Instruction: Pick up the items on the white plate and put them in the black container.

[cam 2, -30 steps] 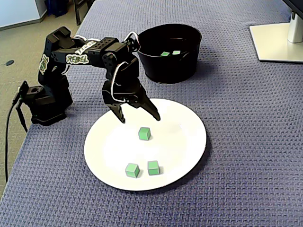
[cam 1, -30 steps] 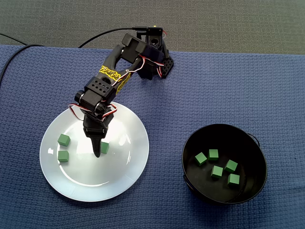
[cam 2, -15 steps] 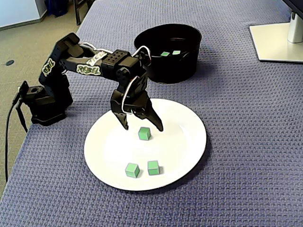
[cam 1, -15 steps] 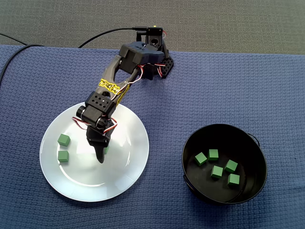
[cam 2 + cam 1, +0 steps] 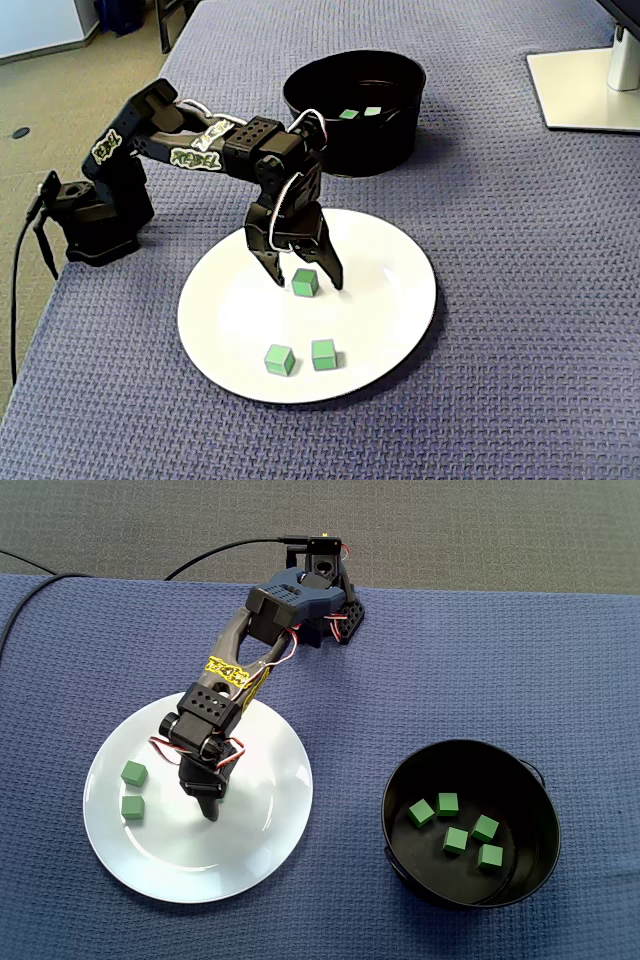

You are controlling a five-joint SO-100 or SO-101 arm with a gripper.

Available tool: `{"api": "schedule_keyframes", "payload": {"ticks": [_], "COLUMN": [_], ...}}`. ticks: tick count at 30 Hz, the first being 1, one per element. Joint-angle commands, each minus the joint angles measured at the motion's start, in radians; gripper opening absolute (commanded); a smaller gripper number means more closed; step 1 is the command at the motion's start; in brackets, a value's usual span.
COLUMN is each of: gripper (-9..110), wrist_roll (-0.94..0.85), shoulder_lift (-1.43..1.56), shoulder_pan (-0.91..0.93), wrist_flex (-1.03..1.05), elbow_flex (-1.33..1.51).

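Note:
A white plate [image 5: 250, 850] [image 5: 385, 290] lies on the blue cloth with three green cubes on it. In a fixed view, my gripper [image 5: 307, 283] is lowered onto the plate and open. One finger stands on each side of a green cube [image 5: 305, 283], with small gaps still visible. In the other fixed view, from above, my gripper [image 5: 208, 802] hides that cube. Two more cubes [image 5: 133, 773] [image 5: 132, 807] sit at the plate's left, seen near its front edge [image 5: 279, 360] [image 5: 323, 354] in the other. The black container [image 5: 400, 780] [image 5: 355, 150] holds several green cubes [image 5: 455, 840].
The arm's base [image 5: 325, 600] [image 5: 95, 215] stands at the cloth's edge, with a black cable [image 5: 215, 550] running off it. A white monitor stand [image 5: 585, 85] sits at the far right corner. Bare floor lies past the table's left edge in that same fixed view.
My gripper has come down, from above and behind the middle cube to straddling it. The jaws have narrowed a little. No cube has moved.

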Motion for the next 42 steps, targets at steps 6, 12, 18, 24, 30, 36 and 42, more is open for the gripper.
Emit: {"api": "schedule_keyframes", "payload": {"ticks": [6,12,18,24,30,36,42], "gripper": [0,0,0,0,0,0,0], "wrist_roll": [-0.014,-0.023,-0.055,-0.109,-0.133,-0.244,-0.466], "shoulder_lift": [-0.002,0.008,0.262,0.785,1.351,1.572,1.483], "shoulder_pan": [0.009,0.020,0.084,0.242,0.187,-0.318,-0.804], "wrist_flex": [-0.017,-0.035,-0.061,-0.129,-0.387,-0.506,-0.643], "elbow_flex": [-0.037,-0.031,-0.005,0.064,0.319,0.325,0.393]}}
